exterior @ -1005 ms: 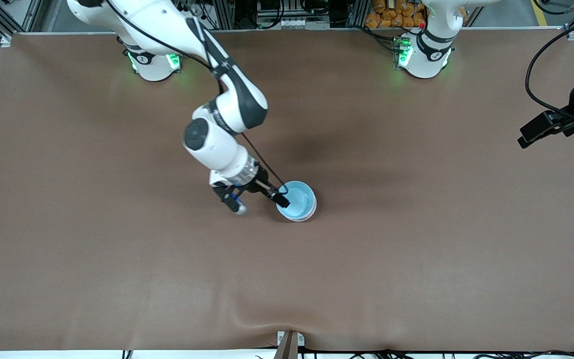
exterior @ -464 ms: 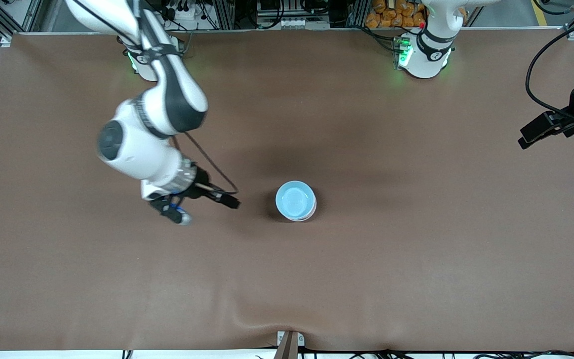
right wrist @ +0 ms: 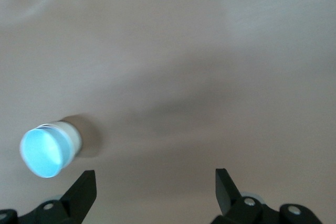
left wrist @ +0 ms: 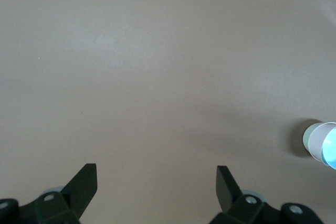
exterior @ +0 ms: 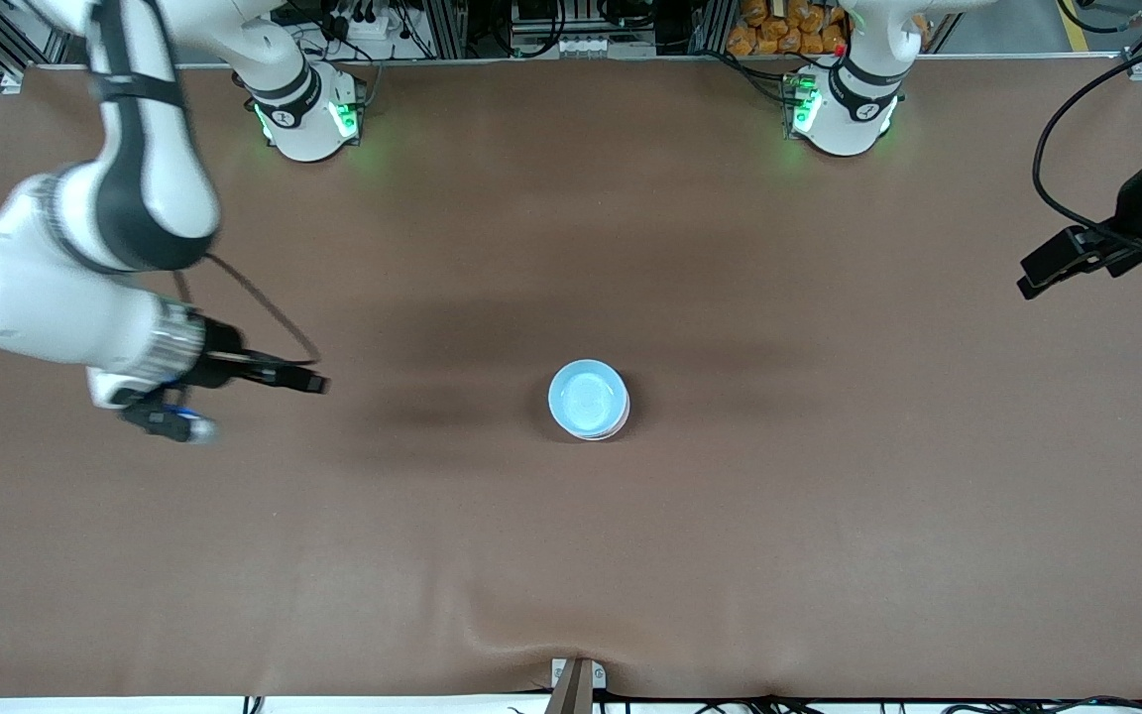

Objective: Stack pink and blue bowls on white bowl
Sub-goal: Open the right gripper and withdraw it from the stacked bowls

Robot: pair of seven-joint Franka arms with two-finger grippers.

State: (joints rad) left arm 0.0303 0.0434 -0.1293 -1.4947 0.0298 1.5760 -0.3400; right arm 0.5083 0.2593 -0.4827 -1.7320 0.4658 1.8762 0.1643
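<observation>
The light blue bowl [exterior: 588, 399] sits on top of a stack at the table's middle. Under it only a thin pale rim [exterior: 615, 426] shows, so I cannot tell the pink bowl from the white bowl there. The stack shows in the left wrist view [left wrist: 321, 142] and the right wrist view [right wrist: 44, 151] with a pale outer wall. My right gripper [exterior: 252, 406] is open and empty, up over bare table toward the right arm's end, well apart from the stack. My left gripper [exterior: 1106, 289] is open and empty over the left arm's end of the table, and that arm waits.
The brown table cover [exterior: 571, 555] has a wrinkle near its front edge [exterior: 531, 635]. Both arm bases [exterior: 308, 119] [exterior: 844, 109] stand along the table's edge farthest from the front camera. Cables hang by the left gripper.
My right gripper has drawn away from the blue bowl's rim and swung far toward the right arm's end of the table, open and empty. The stack stays put. The left gripper has barely shifted.
</observation>
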